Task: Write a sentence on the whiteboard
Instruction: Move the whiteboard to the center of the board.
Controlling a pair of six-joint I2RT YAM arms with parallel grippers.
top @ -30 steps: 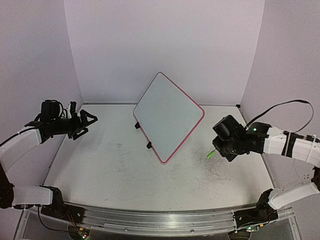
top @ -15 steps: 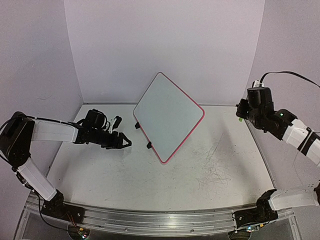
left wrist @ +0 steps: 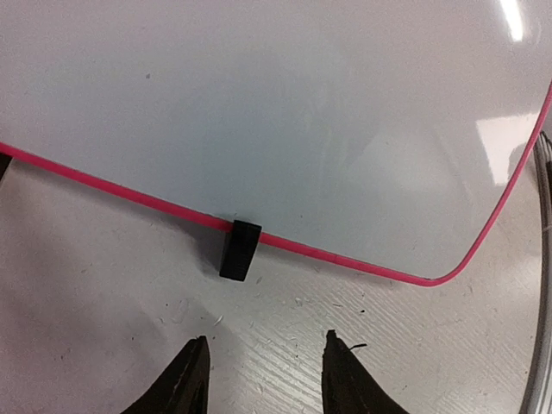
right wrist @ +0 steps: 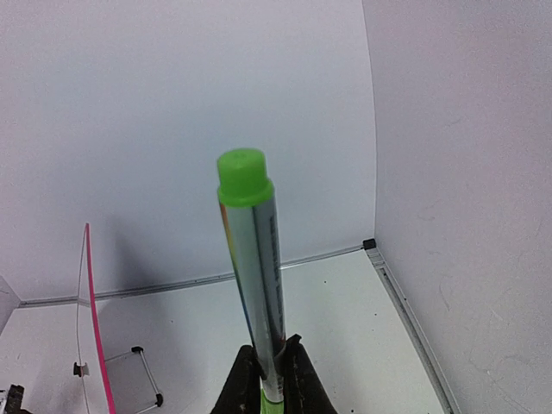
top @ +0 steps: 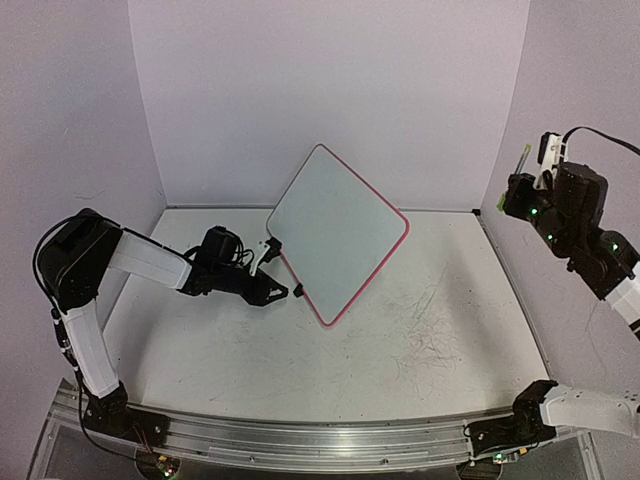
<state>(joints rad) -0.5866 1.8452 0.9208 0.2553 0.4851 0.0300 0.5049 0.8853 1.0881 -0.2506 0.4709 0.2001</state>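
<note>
Your left gripper [left wrist: 263, 379] stood parted at the whiteboard's [top: 335, 235] foot; your right gripper [right wrist: 269, 378] clenched a marker [right wrist: 254, 259].
Your left fingertips held nothing, just short of the black clip foot [left wrist: 240, 250] on the pink rim. The board leaned near the table's [top: 420, 350] back edge, one corner up, the opposite corner toward you. The marker's long axis ran straight out of your right fingers, green end upward.

One marker [right wrist: 255, 285]: silver barrel, green cap [right wrist: 242, 175], clamped between the right jaws, cap end pointing away from them. Desk [left wrist: 95, 293]: white, scuffed, fine scratches, just ahead of and under the left jaws. Dark scribble marks [top: 430, 350] on desk, well below the right jaws. Pale walls [top: 330, 80] beyond both.
</note>
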